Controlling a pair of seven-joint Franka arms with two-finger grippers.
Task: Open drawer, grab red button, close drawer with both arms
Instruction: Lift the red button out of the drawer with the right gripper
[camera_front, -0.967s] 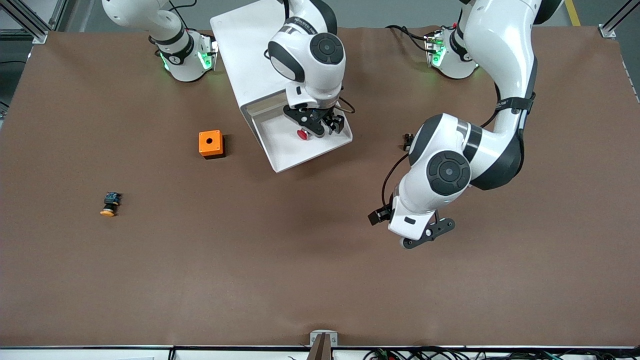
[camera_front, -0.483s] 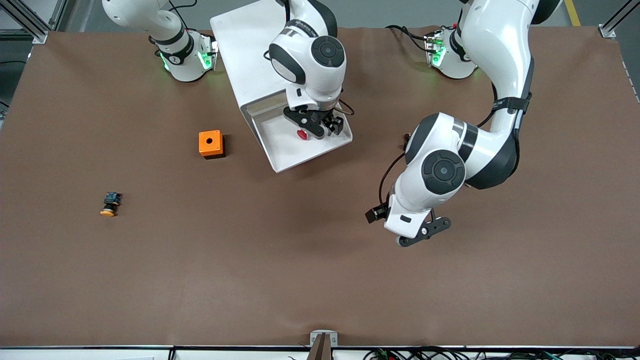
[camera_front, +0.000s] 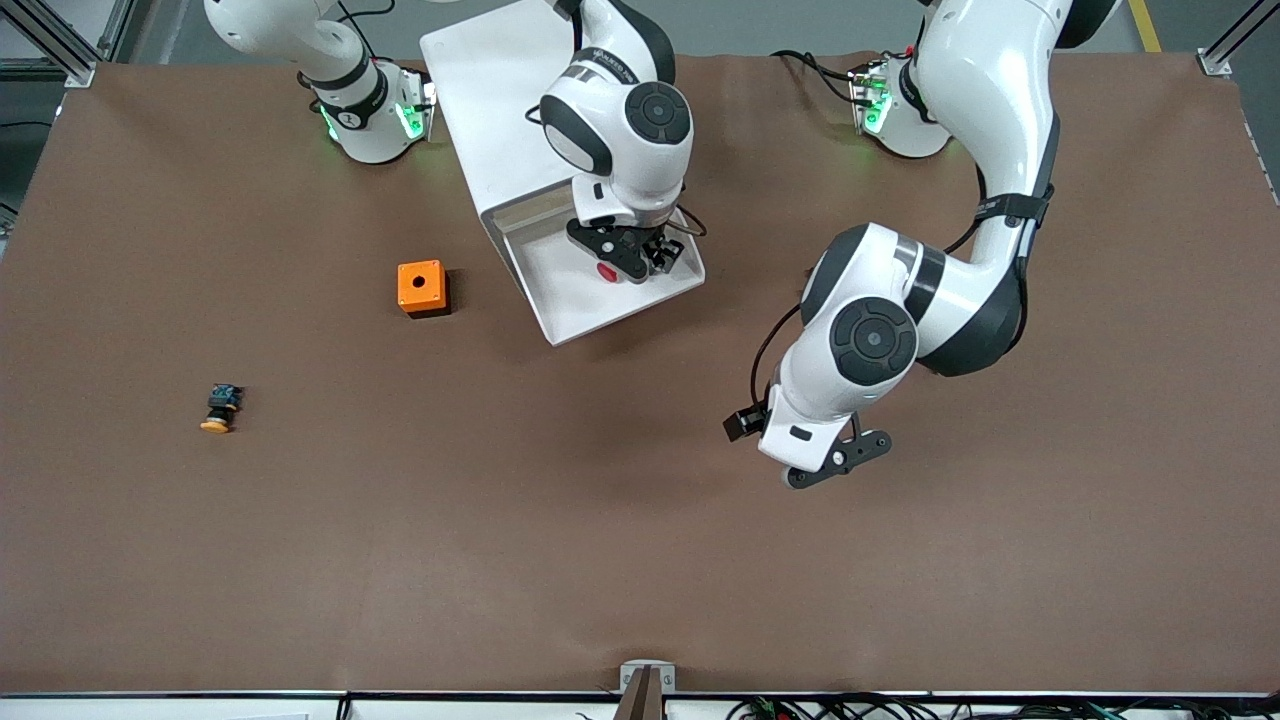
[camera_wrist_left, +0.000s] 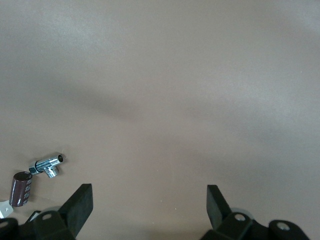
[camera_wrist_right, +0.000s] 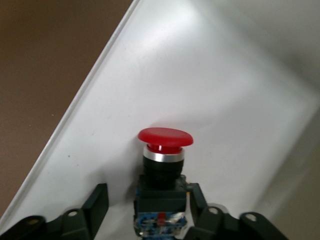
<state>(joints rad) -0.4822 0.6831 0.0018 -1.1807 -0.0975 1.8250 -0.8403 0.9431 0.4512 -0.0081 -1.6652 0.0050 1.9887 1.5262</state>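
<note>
A: Where is the red pushbutton (camera_wrist_right: 165, 165) found?

B: It is seen lying inside the open white drawer (camera_front: 580, 300), on the drawer's floor, with its red mushroom cap (camera_front: 605, 269) turned toward the front camera and its black body with blue bits set between the fingers of the right gripper (camera_wrist_right: 148, 212). In the right wrist view one finger (camera_wrist_right: 97, 202) is shown apart from the body with a gap, and the other finger (camera_wrist_right: 197, 200) is seen just beside it (contact there cannot be judged), so the button is bracketed rather than clamped.

A: And the drawer itself?

B: It is pulled out of the white cabinet (camera_front: 500, 90), which is placed between the two arm bases; the right gripper (camera_front: 625, 252) is lowered into it.

A: What is shown of the left gripper (camera_front: 835, 462)?

B: It is held over bare brown table (camera_front: 640, 560), toward the left arm's end and nearer to the front camera than the drawer. Its fingers (camera_wrist_left: 80, 205) are spread wide with nothing between them. In the left wrist view a small metal fitting (camera_wrist_left: 48, 164) and a dark cylinder (camera_wrist_left: 21, 188) are seen beside one finger.

A: Anything else on the table?

B: An orange cube with a round hole (camera_front: 421, 287) is set beside the drawer, toward the right arm's end, and an orange-capped pushbutton (camera_front: 219, 408) is laid well apart from it, nearer to the front camera.
</note>
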